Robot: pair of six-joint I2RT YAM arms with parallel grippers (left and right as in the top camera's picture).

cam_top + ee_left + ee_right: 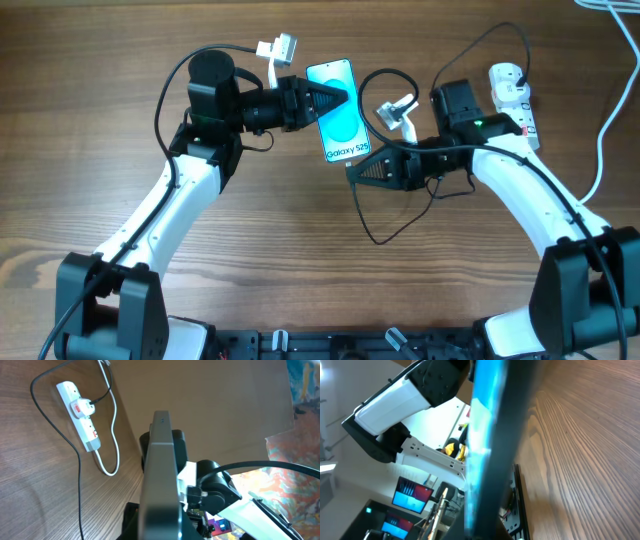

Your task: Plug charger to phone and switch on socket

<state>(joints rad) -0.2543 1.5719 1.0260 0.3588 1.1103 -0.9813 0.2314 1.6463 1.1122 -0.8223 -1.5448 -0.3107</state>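
The phone (pixel 335 118), teal screen up with a "Galaxy S25" strip, is held above the table. My left gripper (pixel 336 98) is shut on its left edge. The phone shows edge-on in the left wrist view (pixel 160 470) and in the right wrist view (pixel 492 435). My right gripper (pixel 354 172) sits at the phone's bottom end and looks shut on the charger's connector; the tip itself is hidden. The black charger cable (pixel 375 238) loops from there toward the white adapter (pixel 508 76) in the socket (pixel 518 108). The socket (pixel 80 417) and the cable (pixel 80 485) also show in the left wrist view.
The socket's thick white cord (pixel 603 140) curves along the table's right side and also shows in the left wrist view (pixel 116 435). Each wrist carries a white camera plug (pixel 278 48) with its own black lead. The table is brown wood (pixel 300 260).
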